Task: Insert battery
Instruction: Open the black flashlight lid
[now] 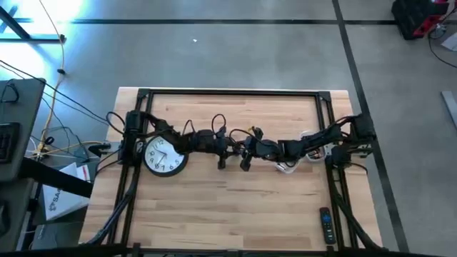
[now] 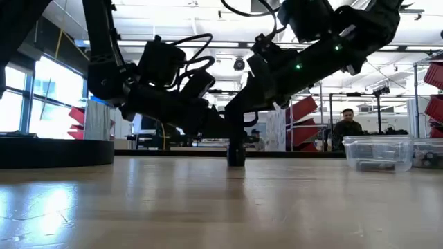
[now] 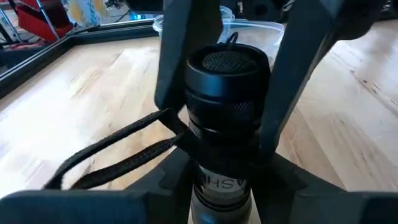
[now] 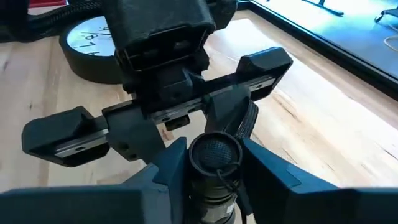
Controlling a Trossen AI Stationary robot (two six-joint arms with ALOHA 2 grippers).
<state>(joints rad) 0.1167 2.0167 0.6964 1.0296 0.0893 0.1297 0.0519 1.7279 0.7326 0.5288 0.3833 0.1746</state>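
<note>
Together, both grippers, left [image 3: 224,155] and right [image 4: 214,165], clench a black knurled cylindrical flashlight [image 3: 227,81] beside the round clock [image 1: 166,156].

Black flashlight [image 3: 225,118], cylindrical, knurled ring below a textured end cap, grey band with partly readable lettering lower on the body. Black woven wrist strap [image 3: 118,149] hangs off its side. Stands upright, resting on the surface near mid-table, clamped between dark fingers [image 3: 180,56]. Same end cap visible in the right wrist view [image 4: 214,152]. Battery probably not visible.
</note>
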